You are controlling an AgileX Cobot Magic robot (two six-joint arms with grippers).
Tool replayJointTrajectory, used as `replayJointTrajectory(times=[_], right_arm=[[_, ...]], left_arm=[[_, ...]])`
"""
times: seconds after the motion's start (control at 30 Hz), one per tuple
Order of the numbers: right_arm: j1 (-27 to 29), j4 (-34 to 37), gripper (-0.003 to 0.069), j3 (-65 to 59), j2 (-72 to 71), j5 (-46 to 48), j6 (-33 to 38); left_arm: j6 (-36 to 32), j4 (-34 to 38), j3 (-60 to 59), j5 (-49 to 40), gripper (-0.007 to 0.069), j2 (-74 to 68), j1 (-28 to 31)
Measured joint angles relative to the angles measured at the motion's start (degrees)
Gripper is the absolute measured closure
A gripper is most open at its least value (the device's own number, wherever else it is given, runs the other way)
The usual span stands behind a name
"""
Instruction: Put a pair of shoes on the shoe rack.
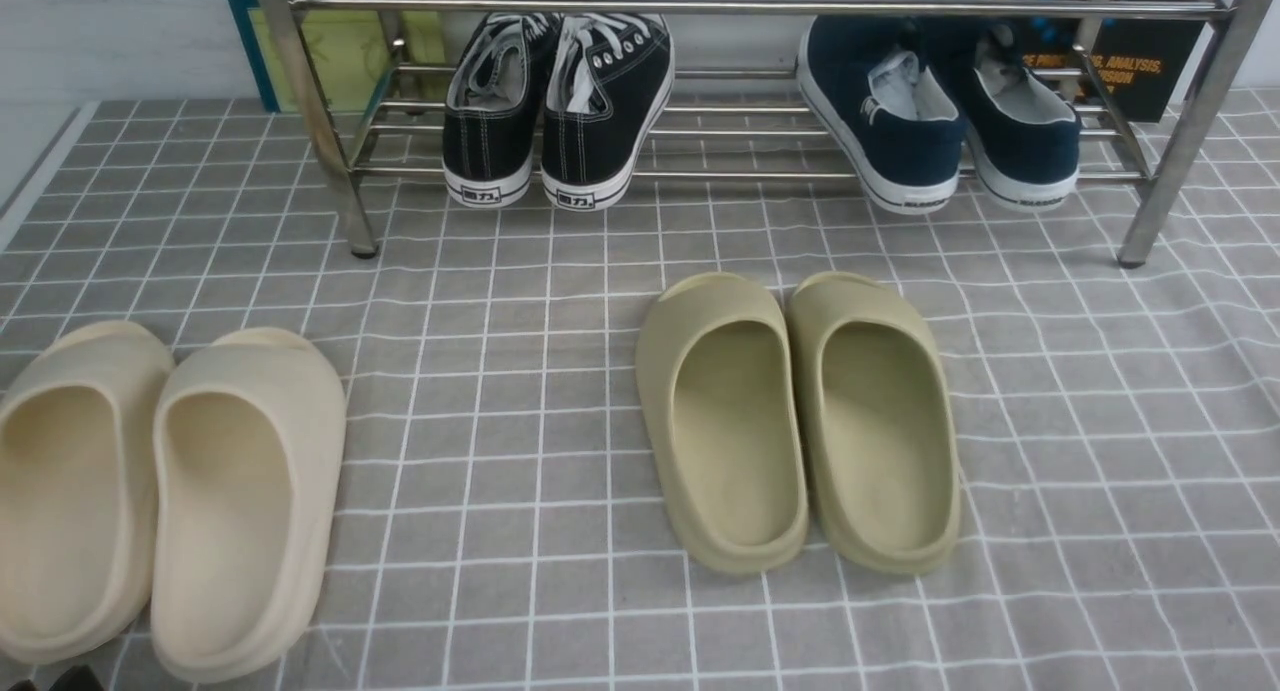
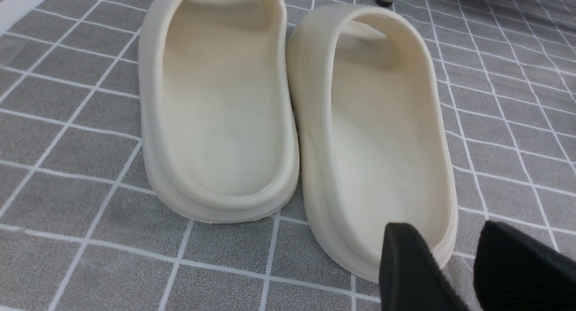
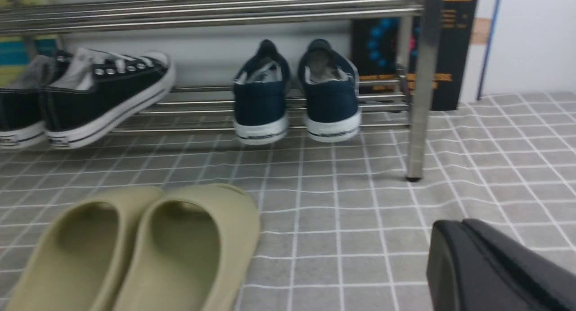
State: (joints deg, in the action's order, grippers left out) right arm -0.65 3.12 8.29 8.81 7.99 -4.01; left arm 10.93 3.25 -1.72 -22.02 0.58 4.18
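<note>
- Navy shoes (image 1: 940, 121) on rack (image 1: 760, 9), lower shelf, right end; side by side, heels toward camera and hanging past the front bar, toes tipped up toward the wall.
- Black sneakers (image 1: 558, 106) on same shelf, left of the navy pair, well apart from it.
- Olive slides (image 1: 800, 421) on checked cloth (image 1: 480, 371) in front of rack, centre.
- Cream slides (image 1: 165, 491) on cloth, near left.
- Left gripper (image 2: 454, 266) part open, empty, just over heel of one cream slide.
- Right gripper (image 3: 463, 257) closed tight, empty, above bare cloth beside olive slides.
</note>
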Motion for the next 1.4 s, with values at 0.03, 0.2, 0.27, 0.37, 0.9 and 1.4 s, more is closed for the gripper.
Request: replayJointTrajectory(times=[0.03,0.2,0.27,0.37,0.9,1.4], right_arm=[[1.27,0.0,0.0654,-2.37,-1.51,-0.22,0.0],[5.14,-0.33,0.0654,-9.32,-7.95,1.12,0.0],[5.28,-1.57,0.0654,-9.74,-9.3,4.37,0.0],[5.22,-2.14,0.0655,-9.74,-9.37,6.88,0.0],[1.97,-4.11,0.0664,-9.46,-9.37,13.0,0.0],[1.97,-4.28,0.0659,-9.28,-9.37,13.71,0.0]], left_arm=[[0.0,0.0,0.0,0.0,0.0386,0.0,0.0],[0.0,0.0,0.0,0.0,0.0386,0.0,0.0],[0.0,0.0,0.0,0.0,0.0386,0.0,0.0],[-0.05,0.0,0.0,0.0,0.0386,0.0,0.0],[-0.05,0.0,0.0,0.0,0.0386,0.0,0.0],[-0.05,0.0,0.0,0.0,0.0386,0.0,0.0]])
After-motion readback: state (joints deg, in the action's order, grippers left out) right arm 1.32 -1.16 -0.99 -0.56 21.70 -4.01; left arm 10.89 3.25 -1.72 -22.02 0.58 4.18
